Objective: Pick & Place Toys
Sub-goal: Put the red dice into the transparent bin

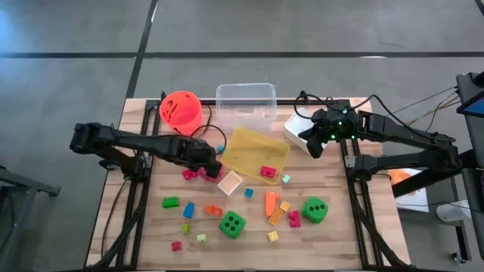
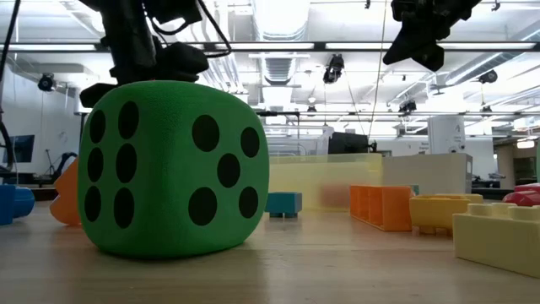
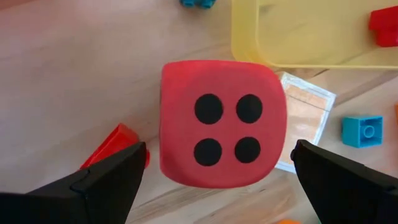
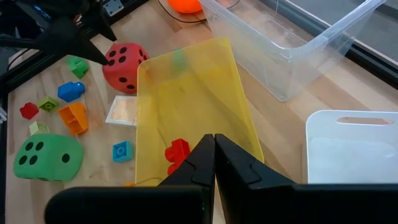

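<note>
Left wrist view: my left gripper (image 3: 214,171), fully open and empty, straddles the red die (image 3: 221,121) near the table's middle; closing off-centre could squirt it sideways.

A lab hall; ceiling lights (image 2: 278,51), grey floor (image 1: 76,45), distant monitors (image 2: 17,148).

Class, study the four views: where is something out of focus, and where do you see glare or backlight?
Low view: the yellow block nearest the lens is soft, and the bright ceiling lights leave the arms as dark silhouettes. Left wrist view: the open left claw blurs at the picture's edge, while the red die is sharp.
</note>
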### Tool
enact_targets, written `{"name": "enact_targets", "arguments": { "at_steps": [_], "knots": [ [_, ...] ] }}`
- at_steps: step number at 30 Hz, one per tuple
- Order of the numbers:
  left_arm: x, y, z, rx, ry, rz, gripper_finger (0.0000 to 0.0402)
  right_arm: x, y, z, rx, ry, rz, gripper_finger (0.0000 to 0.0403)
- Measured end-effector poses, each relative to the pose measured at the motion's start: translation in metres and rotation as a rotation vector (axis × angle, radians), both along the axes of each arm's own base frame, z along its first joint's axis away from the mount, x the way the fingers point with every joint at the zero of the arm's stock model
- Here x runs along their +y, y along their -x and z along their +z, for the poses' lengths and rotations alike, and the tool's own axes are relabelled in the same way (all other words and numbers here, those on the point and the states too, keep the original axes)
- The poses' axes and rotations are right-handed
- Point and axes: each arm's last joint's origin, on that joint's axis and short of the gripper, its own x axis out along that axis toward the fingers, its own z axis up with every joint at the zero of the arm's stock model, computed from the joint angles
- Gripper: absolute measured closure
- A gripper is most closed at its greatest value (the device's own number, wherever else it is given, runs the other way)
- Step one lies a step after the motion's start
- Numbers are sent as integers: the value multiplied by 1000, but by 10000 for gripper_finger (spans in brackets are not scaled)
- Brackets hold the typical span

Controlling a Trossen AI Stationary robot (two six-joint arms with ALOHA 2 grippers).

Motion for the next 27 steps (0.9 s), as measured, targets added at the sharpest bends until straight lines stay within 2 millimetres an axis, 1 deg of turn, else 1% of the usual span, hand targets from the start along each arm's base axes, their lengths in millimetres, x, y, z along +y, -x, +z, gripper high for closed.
{"name": "enact_targets", "arguments": {
  "at_steps": [6,18,24,27],
  "knots": [
    [0,-5,0,2,-3,-20,1,0,0,0,0,0,0,394],
    [-1,-6,0,-12,5,-24,2,0,0,0,0,0,0,394],
    [-2,-11,-12,33,-8,-50,2,0,0,0,0,0,0,394],
    [-2,-17,-22,65,-17,-51,2,0,0,0,0,0,0,394]
  ]
}}
